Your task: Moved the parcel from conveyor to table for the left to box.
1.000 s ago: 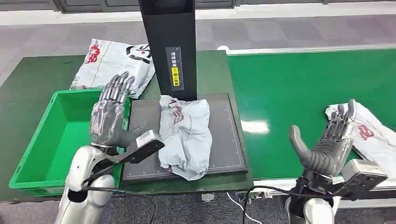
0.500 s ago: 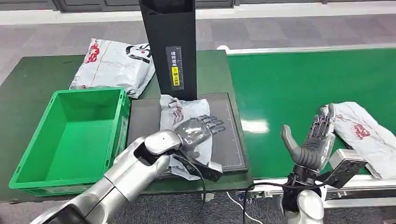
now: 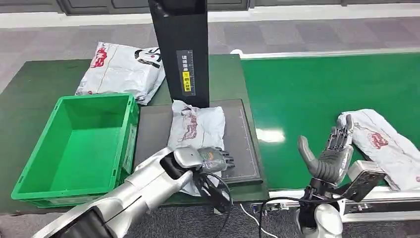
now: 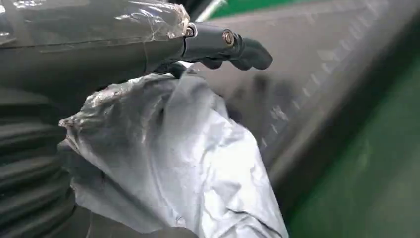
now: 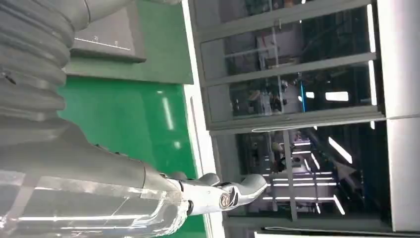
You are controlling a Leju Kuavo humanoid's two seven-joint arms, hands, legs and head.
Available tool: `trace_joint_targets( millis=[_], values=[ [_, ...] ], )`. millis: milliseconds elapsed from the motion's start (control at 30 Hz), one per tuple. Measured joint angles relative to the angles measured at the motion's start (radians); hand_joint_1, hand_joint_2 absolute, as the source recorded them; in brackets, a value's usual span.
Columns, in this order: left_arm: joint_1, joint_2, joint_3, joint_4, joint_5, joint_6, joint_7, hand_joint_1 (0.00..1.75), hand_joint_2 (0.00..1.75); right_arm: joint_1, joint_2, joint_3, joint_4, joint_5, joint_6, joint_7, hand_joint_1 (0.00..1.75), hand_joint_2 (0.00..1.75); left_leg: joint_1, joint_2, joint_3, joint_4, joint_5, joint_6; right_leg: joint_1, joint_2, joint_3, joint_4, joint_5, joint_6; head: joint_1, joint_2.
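A crumpled grey parcel (image 3: 196, 127) with red print lies on the black mat (image 3: 242, 144) in front of the black post. My left hand (image 3: 210, 160) is at its near end, fingers curled around the plastic. In the left wrist view the grey parcel (image 4: 188, 163) bunches up in the palm under the dark fingers (image 4: 223, 44). My right hand (image 3: 329, 153) stands open and upright over the near edge of the green conveyor (image 3: 317, 89), empty, just left of a second grey parcel (image 3: 384, 141). The right hand (image 5: 99, 183) holds nothing in its wrist view.
An empty green box (image 3: 74, 144) stands left of the mat, close to my left forearm. The black post (image 3: 181, 49) rises behind the mat. Another grey parcel (image 3: 121, 69) lies at the back of the dark green table (image 3: 29, 89).
My left arm swung from above the green box across to the mat, and its hand came down and closed on the parcel's near end. The right hand drew back slightly from the conveyor parcel.
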Motion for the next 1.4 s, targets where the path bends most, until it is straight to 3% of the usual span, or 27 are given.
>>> trace_joint_targets(
  millis=[67, 100, 400, 1067, 1233, 1400],
  values=[
    [0.005, 0.005, -0.036, 0.013, -0.006, -0.016, 0.001, 1.17, 1.75, 0.008, -0.001, 0.005, 0.001, -0.005, -0.009, -0.005, 0.00, 1.75, 0.002, 0.000, 0.011, 0.000, -0.006, 0.003, 0.002, -0.001, 0.013, 0.000, -0.009, 0.001, 0.000, 0.000],
    [0.004, 0.005, -0.046, 0.016, -0.002, -0.020, 0.001, 1.75, 1.75, 0.008, -0.002, 0.007, 0.004, -0.009, -0.011, -0.008, 0.00, 1.75, 0.002, 0.000, 0.015, 0.000, -0.007, 0.002, 0.001, -0.002, 0.018, -0.001, -0.009, 0.000, 0.000, 0.000],
    [-0.036, 0.007, -0.090, 0.038, 0.016, -0.022, 0.002, 1.75, 1.75, -0.015, -0.006, 0.035, 0.035, -0.028, -0.019, -0.030, 0.00, 1.75, 0.002, 0.000, 0.038, -0.001, -0.016, 0.001, 0.002, -0.001, 0.039, -0.001, -0.016, -0.002, 0.000, 0.000],
    [-0.092, 0.018, -0.108, 0.051, 0.066, 0.004, -0.017, 1.75, 1.75, -0.078, -0.028, 0.043, 0.109, -0.061, -0.018, -0.061, 0.00, 1.75, 0.002, 0.000, 0.032, -0.001, -0.013, 0.000, 0.002, -0.002, 0.032, -0.001, -0.015, -0.002, 0.000, 0.000],
    [-0.133, 0.032, -0.107, 0.047, 0.141, 0.095, -0.020, 1.75, 1.75, -0.077, -0.037, 0.043, 0.116, -0.069, -0.019, -0.068, 0.00, 1.75, 0.002, 0.000, 0.035, -0.001, -0.009, -0.002, 0.002, -0.001, 0.024, 0.000, -0.011, -0.002, 0.000, 0.000],
    [-0.213, 0.091, -0.065, -0.001, 0.265, 0.159, 0.009, 1.75, 1.75, -0.048, -0.048, 0.043, 0.101, -0.080, -0.021, -0.061, 0.00, 1.75, 0.002, -0.003, 0.016, 0.000, 0.000, -0.003, 0.002, -0.002, 0.006, 0.000, -0.003, -0.002, 0.000, 0.000]
  ],
)
